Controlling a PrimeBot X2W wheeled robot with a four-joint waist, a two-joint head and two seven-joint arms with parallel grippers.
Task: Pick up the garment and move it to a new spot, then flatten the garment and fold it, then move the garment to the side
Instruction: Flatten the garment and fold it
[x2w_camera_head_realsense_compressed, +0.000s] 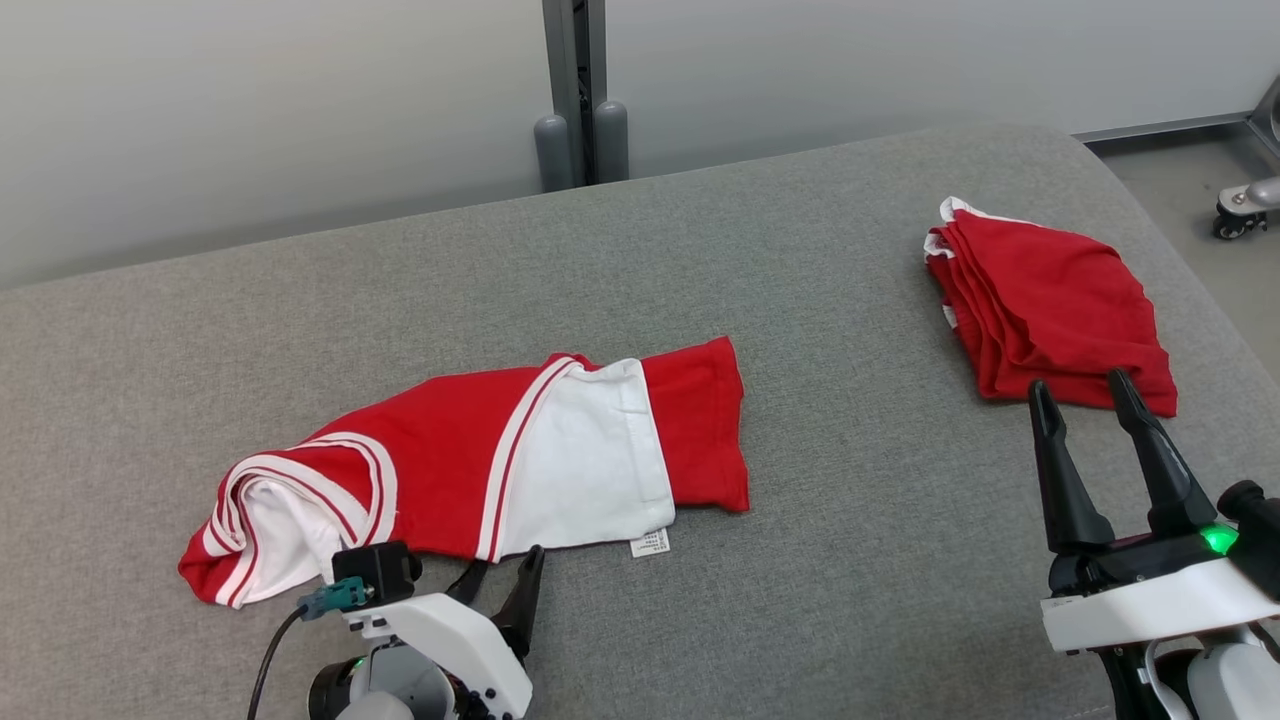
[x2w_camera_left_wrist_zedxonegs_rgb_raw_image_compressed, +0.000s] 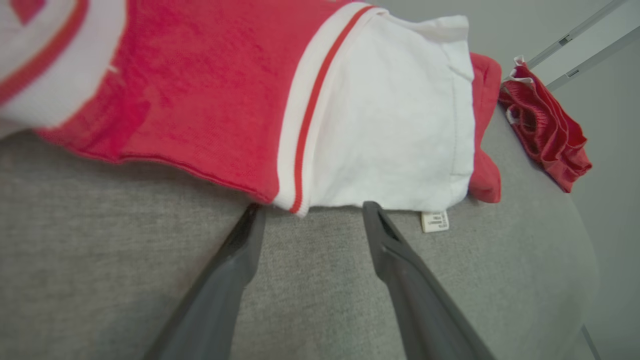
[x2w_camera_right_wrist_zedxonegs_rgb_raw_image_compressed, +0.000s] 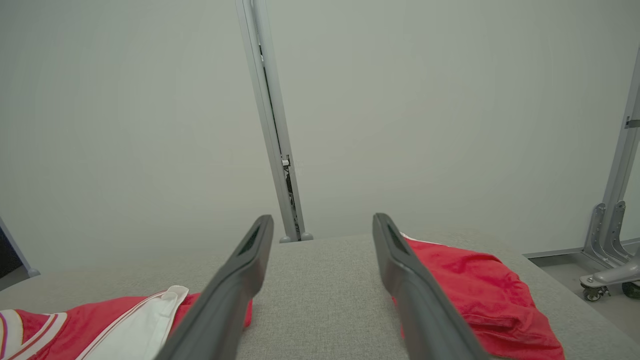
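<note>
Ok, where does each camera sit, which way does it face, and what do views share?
Head view: on the head, looking forward and down at the grey fabric-covered table; left end effector lower left, right end effector lower right.
Left wrist view: low over the table, aimed along its open fingers at the red-and-white fabric garment.
Right wrist view: aimed along its open fingers across the table toward the pale wall.
Shared: all show that garment and the folded red fabric garment.

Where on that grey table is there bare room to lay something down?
The grey table is bare between the red-and-white garment and the folded red pile, and along the far edge behind the garment. Crowded: the left gripper at the garment's near hem, the right gripper by the pile.
</note>
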